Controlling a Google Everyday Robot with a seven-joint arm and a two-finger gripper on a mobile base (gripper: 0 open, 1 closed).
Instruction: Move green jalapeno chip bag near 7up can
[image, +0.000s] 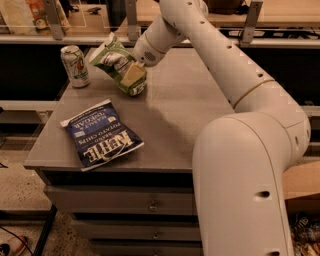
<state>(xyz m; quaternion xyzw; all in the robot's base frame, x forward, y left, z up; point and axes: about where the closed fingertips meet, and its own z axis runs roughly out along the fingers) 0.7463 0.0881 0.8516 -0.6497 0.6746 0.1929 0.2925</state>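
Grey tabletop (190, 110) over a bank of drawers carries everything, with shelving behind it at 12 o'clock. At its far left part the gripper (133, 75) is clamped on the green jalapeno chip bag (111, 57), which is tilted with its long axis running from 10 to 4 o'clock. The 7up can (75, 66) stands upright at 9 o'clock from the bag, near but apart. A bare strip between them leaves room to travel. The tabletop's left edge lies just past the can, so an overshoot would likely topple it. The Kettle chip bag (102, 135) lies flat at 7 o'clock, out of the path.
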